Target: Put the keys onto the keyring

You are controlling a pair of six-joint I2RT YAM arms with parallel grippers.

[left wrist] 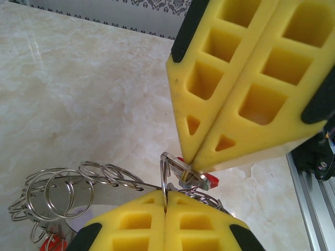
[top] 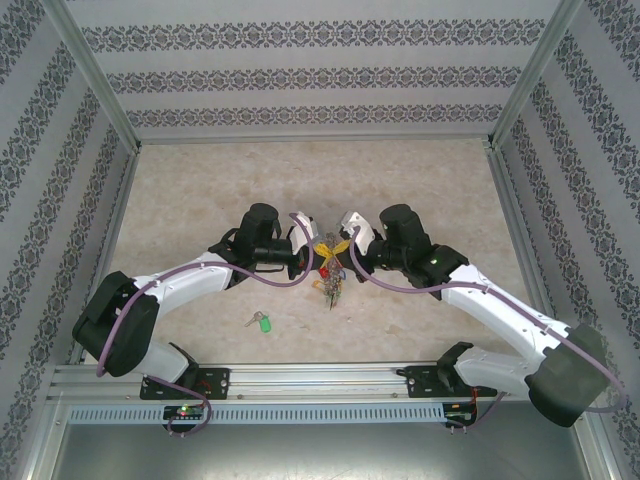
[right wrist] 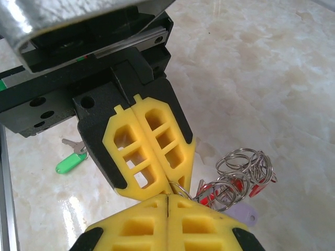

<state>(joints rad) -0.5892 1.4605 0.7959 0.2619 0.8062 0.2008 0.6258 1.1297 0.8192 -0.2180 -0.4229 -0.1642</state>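
Yellow foam pads of the left gripper (left wrist: 165, 201), moulded with square pockets and backed in black, are pressed together on the thin grey wire of the keyring (left wrist: 164, 180), which stands upright out of their seam; tip to tip against them, the right gripper (left wrist: 194, 158) is likewise closed, its seam pinching the silver head of the red-tagged key (left wrist: 196, 178) right at that wire; whether the key is threaded onto the wire I cannot tell; a cluster of shiny split rings (left wrist: 68, 188) fans out beside the wire, with red tags and a lilac tag (right wrist: 243, 214) hanging under it; the green-tagged key (top: 262, 321) lies flat on the table (top: 200, 180), well apart from the keyring, on the left arm's side; the tabletop is glossy, cream and marble-veined; wallpaper (top: 320, 75) in floral stripes lines the three walls, framed by aluminium posts; a slotted aluminium rail (top: 320, 378) runs along the near edge; purple cables (top: 185, 275) loop along both white arms.
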